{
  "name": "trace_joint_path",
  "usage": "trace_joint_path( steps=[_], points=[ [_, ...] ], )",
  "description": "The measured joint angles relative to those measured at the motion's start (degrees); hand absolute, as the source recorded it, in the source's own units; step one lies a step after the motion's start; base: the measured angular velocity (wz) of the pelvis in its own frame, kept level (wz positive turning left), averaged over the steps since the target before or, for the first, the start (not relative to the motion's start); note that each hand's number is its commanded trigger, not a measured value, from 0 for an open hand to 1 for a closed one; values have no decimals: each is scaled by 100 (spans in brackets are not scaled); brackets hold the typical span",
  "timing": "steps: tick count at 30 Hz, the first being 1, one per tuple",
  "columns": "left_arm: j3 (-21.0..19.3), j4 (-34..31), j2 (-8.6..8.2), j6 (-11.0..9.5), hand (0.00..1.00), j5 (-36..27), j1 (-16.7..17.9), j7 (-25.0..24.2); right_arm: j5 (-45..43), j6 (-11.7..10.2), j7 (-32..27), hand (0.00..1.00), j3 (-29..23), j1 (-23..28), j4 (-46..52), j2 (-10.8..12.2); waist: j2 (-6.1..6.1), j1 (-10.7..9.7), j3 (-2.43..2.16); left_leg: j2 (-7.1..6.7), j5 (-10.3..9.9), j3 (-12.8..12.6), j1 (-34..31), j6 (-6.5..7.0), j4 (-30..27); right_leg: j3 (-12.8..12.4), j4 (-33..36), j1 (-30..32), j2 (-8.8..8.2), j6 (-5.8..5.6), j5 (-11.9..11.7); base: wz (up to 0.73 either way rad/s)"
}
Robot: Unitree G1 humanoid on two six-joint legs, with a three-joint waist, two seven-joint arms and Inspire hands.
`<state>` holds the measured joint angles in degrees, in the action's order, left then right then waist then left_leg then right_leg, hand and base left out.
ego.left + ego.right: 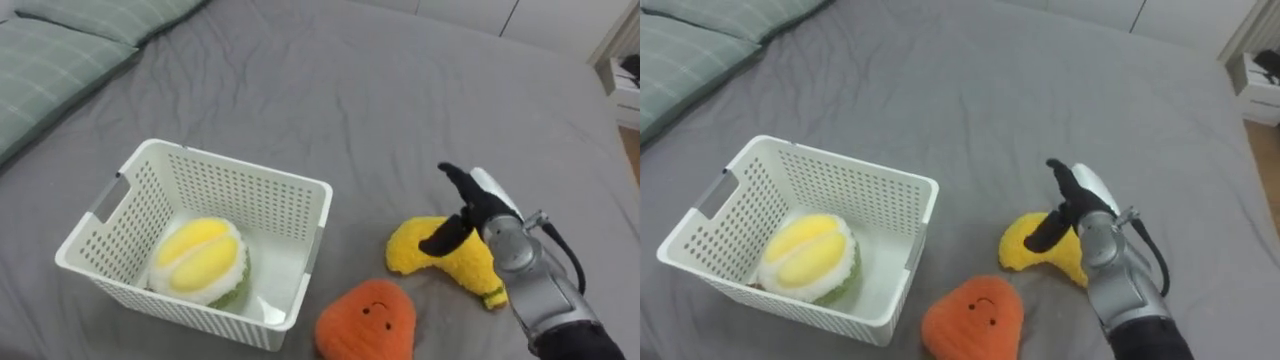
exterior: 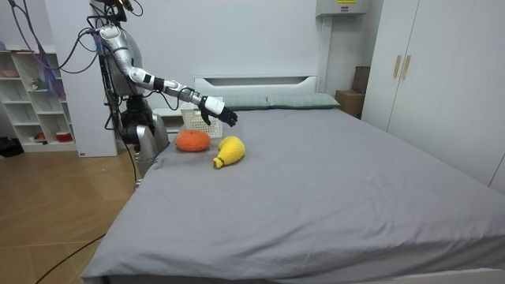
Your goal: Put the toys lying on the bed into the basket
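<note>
Yellow plush banana on the grey bed sheet, just right of a white perforated basket and apart from it. Curved, fuzzy, fat at one end, narrowing to a greenish stem tip at the other. Middle part covered in the eye views by the right hand and its forearm.

Round orange plush toy with a small stitched smiling face, near the banana's fat end, in front of the basket's right corner. Lower edge cut off by the frame in the left eye view.

Plush durian inside the basket: pale yellow segments in a whitish shell with a green rim. Underside hidden behind the basket's near wall.

Right hand stretched out over the bed, dark fingers straight and spread, thumb pointing down across the banana, nothing held. In the room view clearly in the air above both loose toys, touching neither.

Green checked pillows at the head of the bed, cut off at the upper left. In the room view, robot standing by the bed's side near the headboard, basket partly hidden behind the outstretched hand.
</note>
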<state>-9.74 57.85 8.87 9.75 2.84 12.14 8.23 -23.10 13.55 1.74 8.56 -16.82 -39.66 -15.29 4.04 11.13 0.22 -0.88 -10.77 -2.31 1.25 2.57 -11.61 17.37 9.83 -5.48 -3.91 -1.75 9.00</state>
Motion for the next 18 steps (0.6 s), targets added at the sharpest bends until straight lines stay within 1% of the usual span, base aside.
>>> trace_joint_path(
  steps=[2,4,5,6,7,8,10,12,13,14,16,18],
  points=[
    [0,3,16,0,0,0,41,0,159,-12,-90,0,-98,-6,-253,-2,-4,22,2,0,-1,2,-130,0,-55,-4,17,114,0,1,-1,3],
    [34,18,35,-1,0,-51,54,-9,247,-101,-242,0,-103,-13,-488,-23,-15,22,6,9,-1,4,-269,0,-114,2,66,255,-2,4,-2,2],
    [102,37,63,-2,0,-106,64,-17,281,-169,-290,0,-99,-20,-636,-40,-30,31,23,11,2,16,-327,-1,-134,15,87,306,-4,6,-3,5],
    [175,88,91,-13,0,-108,46,-18,315,-257,-362,0,-93,-76,-877,-42,-43,34,27,11,2,35,-421,-1,-176,31,92,373,-4,10,-6,8],
    [217,133,104,-22,0,-109,-1,-18,313,-299,-391,0,-93,-132,-1033,-42,-46,34,28,9,2,51,-479,-1,-194,34,96,419,-3,12,-7,8],
    [306,210,122,-29,0,-108,-85,-18,310,-378,-441,0,-92,-265,-1345,-41,-54,37,35,8,7,63,-586,-2,-216,34,101,511,-1,20,-12,6],
    [394,262,137,-42,0,-105,-138,-18,310,-487,-536,0,-89,-408,-1594,-45,-54,50,35,8,27,73,-716,-7,-221,40,107,644,2,32,-20,2],
    [442,278,140,-57,0,-106,-173,-17,382,-652,-669,0,-78,-590,-1839,-106,-52,85,35,16,33,72,-812,-13,-217,40,111,766,9,38,-24,0],
    [442,286,140,-59,0,-107,-203,-17,425,-666,-695,0,-74,-632,-1904,-134,-48,96,38,17,34,72,-836,-14,-217,41,111,788,11,38,-24,0],
    [446,300,140,-71,0,-115,-266,-16,468,-697,-749,0,-74,-718,-2049,-189,-38,162,44,17,38,73,-877,-18,-222,42,112,837,10,40,-25,0],
    [478,312,149,-170,0,-247,-303,3,467,-746,-842,0,-68,-807,-2195,-244,-12,198,77,15,48,71,-891,-21,-215,41,113,870,5,40,-25,0],
    [633,328,176,-282,0,-376,-307,12,447,-839,-909,0,-67,-870,-2300,-290,26,194,107,13,48,79,-927,-21,-199,47,104,906,4,39,-25,0]
  ],
)
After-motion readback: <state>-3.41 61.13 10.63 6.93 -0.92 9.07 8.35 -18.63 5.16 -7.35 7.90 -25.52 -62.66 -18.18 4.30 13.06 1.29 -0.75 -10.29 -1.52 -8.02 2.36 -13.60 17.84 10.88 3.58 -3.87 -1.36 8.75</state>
